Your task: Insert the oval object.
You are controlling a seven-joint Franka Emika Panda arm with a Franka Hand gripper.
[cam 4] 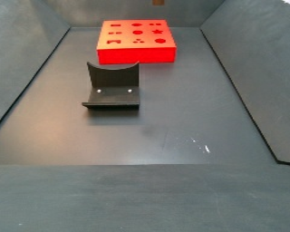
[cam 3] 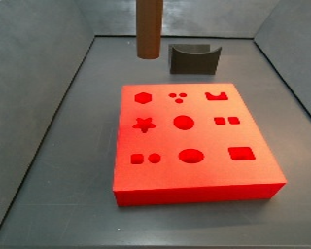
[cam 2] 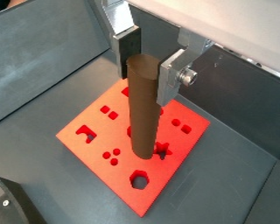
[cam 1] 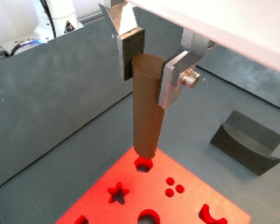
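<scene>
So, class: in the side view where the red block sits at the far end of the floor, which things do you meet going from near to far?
Near to far: bare floor → fixture → red block. The gripper is out of this view; only the oval object's bottom tip shows at the top edge.

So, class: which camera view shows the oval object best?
A wrist view: the oval object shows nearly full length, clamped in the gripper jaws above the red block. Both wrist views show it; one side view shows only its lower part, the other just its bottom tip.
</scene>
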